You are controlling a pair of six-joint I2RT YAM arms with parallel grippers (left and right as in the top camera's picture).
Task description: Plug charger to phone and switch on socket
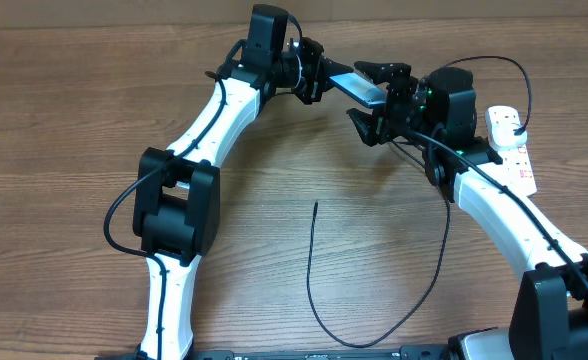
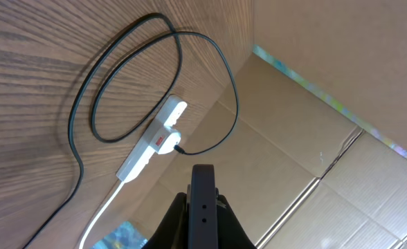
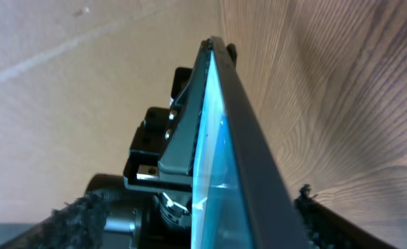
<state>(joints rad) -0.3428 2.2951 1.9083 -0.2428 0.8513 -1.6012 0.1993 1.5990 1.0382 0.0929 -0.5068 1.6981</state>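
Observation:
The phone [image 1: 357, 87], cyan screen and dark edge, is held in the air at the back middle of the table. My left gripper [image 1: 324, 80] is shut on one end of it; its dark edge shows between the jaws in the left wrist view [image 2: 203, 183]. My right gripper [image 1: 372, 98] is open, a finger on either side of the phone's other end [image 3: 221, 159], with a gap showing. The charger cable [image 1: 314, 260] loops over the table, its tip lying loose at the middle. Its plug head [image 2: 179, 146] sits in the white socket strip [image 2: 151, 142], which is at the right [image 1: 511, 140].
Cardboard walls [image 2: 314, 104] stand behind the table's far edge. The strip's thick white cord [image 2: 103, 214] runs off it across the wood. The black cable also loops beside the strip [image 2: 120, 83]. My right arm [image 1: 514, 220] covers part of the strip.

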